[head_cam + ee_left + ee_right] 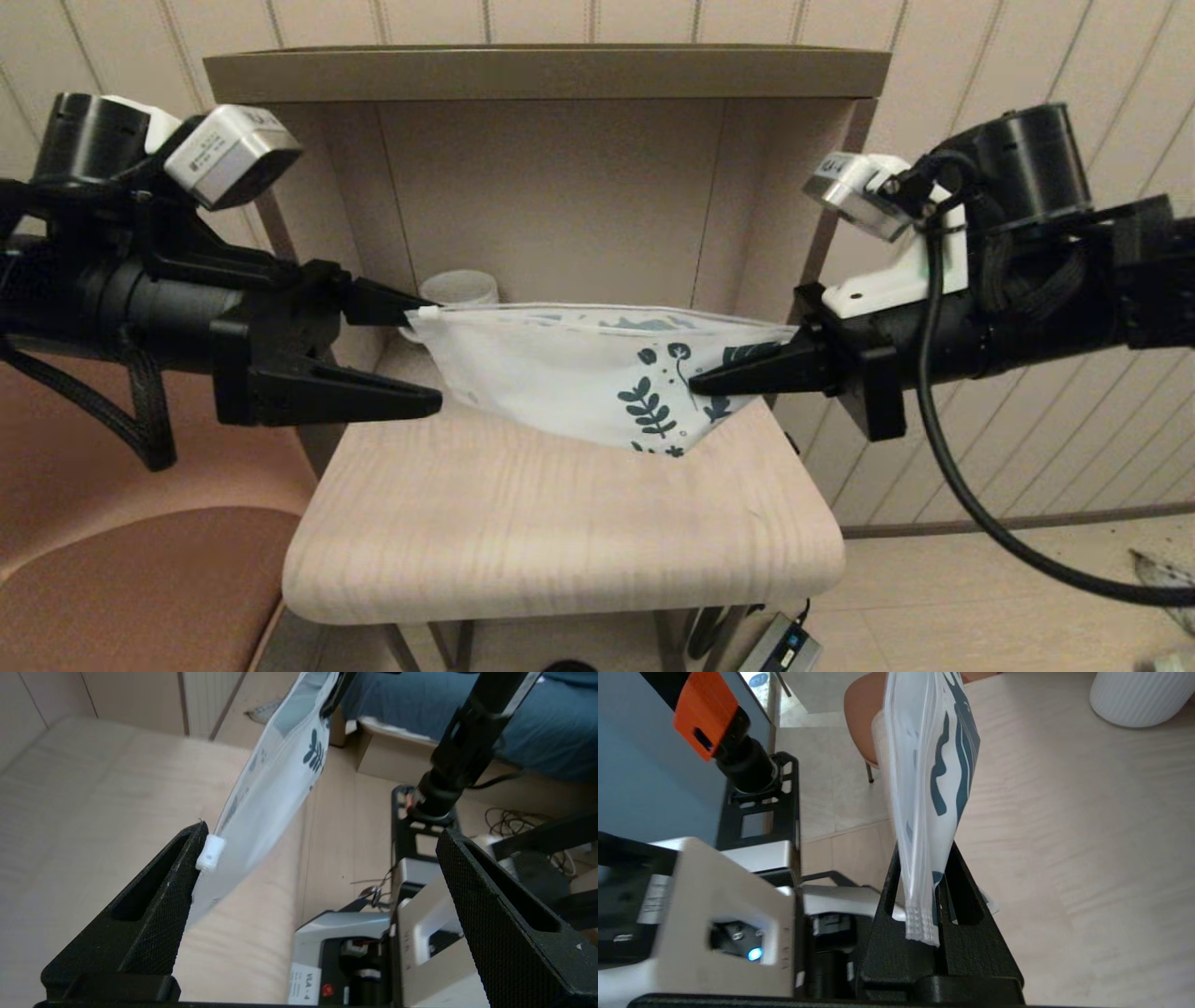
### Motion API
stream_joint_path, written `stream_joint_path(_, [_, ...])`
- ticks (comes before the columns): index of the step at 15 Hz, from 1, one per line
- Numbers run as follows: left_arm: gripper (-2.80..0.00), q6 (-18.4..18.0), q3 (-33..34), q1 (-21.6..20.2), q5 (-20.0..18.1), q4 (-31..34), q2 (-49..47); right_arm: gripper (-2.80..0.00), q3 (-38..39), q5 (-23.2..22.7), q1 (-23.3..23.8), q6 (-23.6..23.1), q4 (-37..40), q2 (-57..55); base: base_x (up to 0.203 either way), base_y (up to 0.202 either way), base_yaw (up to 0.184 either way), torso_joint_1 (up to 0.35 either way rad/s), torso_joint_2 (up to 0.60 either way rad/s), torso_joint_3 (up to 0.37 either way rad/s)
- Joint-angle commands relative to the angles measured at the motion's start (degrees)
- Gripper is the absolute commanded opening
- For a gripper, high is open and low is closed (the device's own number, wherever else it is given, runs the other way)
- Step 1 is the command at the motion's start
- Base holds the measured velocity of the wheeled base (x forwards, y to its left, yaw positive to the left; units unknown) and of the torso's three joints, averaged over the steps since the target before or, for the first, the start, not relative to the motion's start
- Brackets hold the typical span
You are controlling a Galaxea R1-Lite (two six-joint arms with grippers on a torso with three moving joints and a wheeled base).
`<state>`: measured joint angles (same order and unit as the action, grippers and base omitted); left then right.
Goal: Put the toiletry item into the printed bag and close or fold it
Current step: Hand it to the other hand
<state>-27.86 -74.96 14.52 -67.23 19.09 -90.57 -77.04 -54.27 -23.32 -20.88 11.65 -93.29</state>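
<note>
Head view: right pincer (695, 383) pinching the printed bag (569, 373) (off the table (560, 523)), left pincer (425, 355) spread.

Smooth translucent plastic printed bag (579, 373), matt black textured fingers (154, 905) (cross-hatched), pale wood-grain table (560, 532)

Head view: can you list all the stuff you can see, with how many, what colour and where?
printed bag: one, white with dark teal leaves, hanging between the two grippers, lower corner at the table
mug: one, white, ribbed, behind the bag at the back of the table
table: one, pale wood, under the bag
shelf: one, brown-beige, above the table
chair: one, reddish brown, left of the table
left gripper: one, black, open, one finger at the bag's zip end
right gripper: one, black, shut on the bag's printed end
</note>
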Motion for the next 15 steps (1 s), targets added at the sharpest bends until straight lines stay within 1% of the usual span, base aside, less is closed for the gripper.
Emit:
stream_joint_path(1, [0.0,-0.47,2.17,-0.02,-0.43,-1.4,-2.19,-2.8,1.94,-0.83,-0.09,-0.21,-1.72,-0.44,0.0,0.0,0.0,0.0,0.0,0.0])
stream_joint_path(3, [0.0,-0.51,3.56,-0.77,-0.61,-3.99,-3.44,-2.8,0.67,-2.52,-0.14,-0.13,-1.36,0.32,0.0,0.0,0.0,0.0,0.0,0.0])
stream_joint_path(5, [0.0,-0.36,3.77,-1.42,-0.88,-4.42,-3.3,-2.8,0.22,-3.92,-0.14,0.12,-0.33,2.2,0.0,0.0,0.0,0.0,0.0,0.0])
stream_joint_path(8, [0.0,-0.44,3.38,-1.77,-1.4,-4.54,-3.86,-2.8,-0.65,-6.67,-1.37,0.4,3.79,4.66,0.0,0.0,0.0,0.0,0.0,0.0])
stream_joint_path(10, [0.0,-0.44,3.07,-1.55,-2.68,-4.82,-4.44,-2.8,-0.74,-6.65,-2.51,0.49,3.74,4.21,0.0,0.0,0.0,0.0,0.0,0.0])
stream_joint_path(13, [0.0,-0.44,3.02,-1.25,-2.78,-4.86,-4.76,-2.8,-1.57,-6.64,-2.69,0.49,3.81,3.61,0.0,0.0,0.0,0.0,0.0,0.0])
stream_joint_path(15, [0.0,-0.35,2.54,-0.63,-2.91,-4.86,-4.79,-2.8,-1.79,-6.64,-3.63,0.49,3.76,2.97,0.0,0.0,0.0,0.0,0.0,0.0])
